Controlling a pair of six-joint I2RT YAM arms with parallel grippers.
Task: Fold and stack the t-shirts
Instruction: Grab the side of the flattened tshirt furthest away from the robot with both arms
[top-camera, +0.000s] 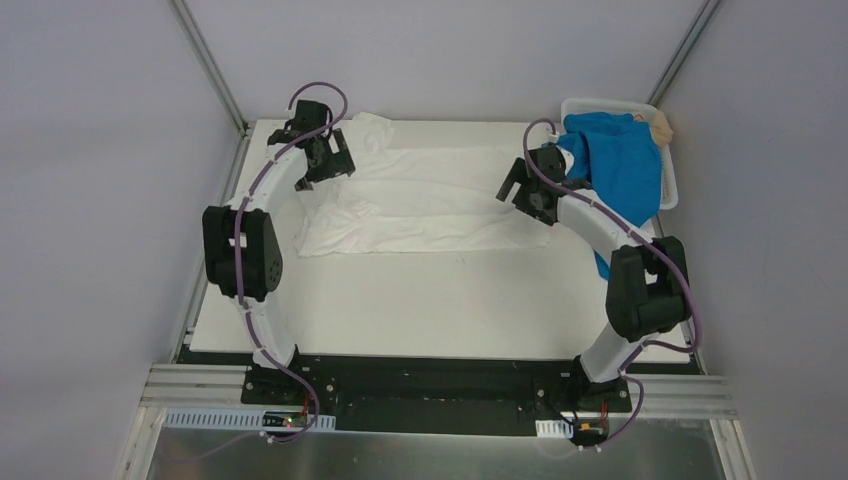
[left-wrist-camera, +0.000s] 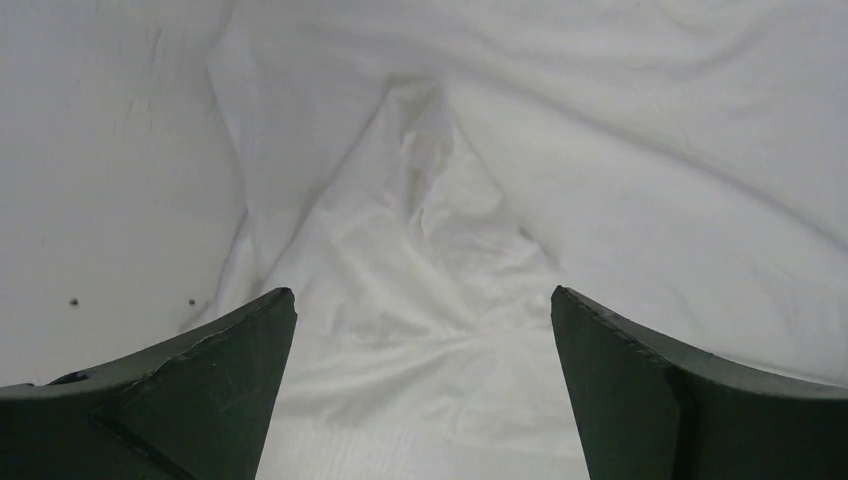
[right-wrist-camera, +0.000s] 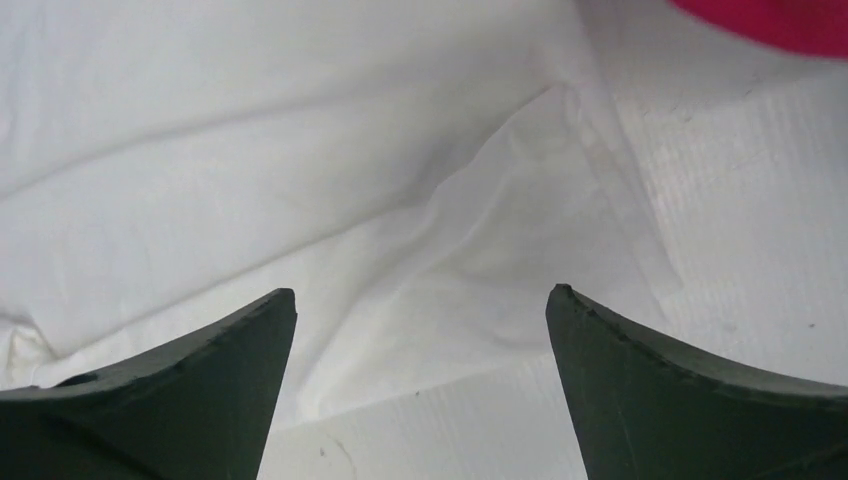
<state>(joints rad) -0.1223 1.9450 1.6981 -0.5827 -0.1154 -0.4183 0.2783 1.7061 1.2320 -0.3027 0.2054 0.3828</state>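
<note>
White t-shirt (top-camera: 420, 200): thin soft cloth, matt, creased & rumpled, fine weave seen close up; blue t-shirt (top-camera: 620, 165): soft matt cloth, loose folds; pink cloth (right-wrist-camera: 790, 20) at edge of right wrist view: matt, blurred, can't tell more; table (top-camera: 400, 310): white, matt, faint ribbed texture w/ small dark specks; basket (top-camera: 672, 190): white plastic, smooth, slight sheen; left gripper (left-wrist-camera: 423, 300) & right gripper (right-wrist-camera: 420, 295): dark, matt, plastic-looking, a bit rough at edges; left arm (top-camera: 275, 180) & right arm (top-camera: 590, 215): smooth white shells, semi-gloss, w/ black matt joints; frame rails (top-camera: 205, 60): bare metal, dull sheen; sheet (top-camera: 440, 455) at near edge: brushed metal, reflective.
</note>
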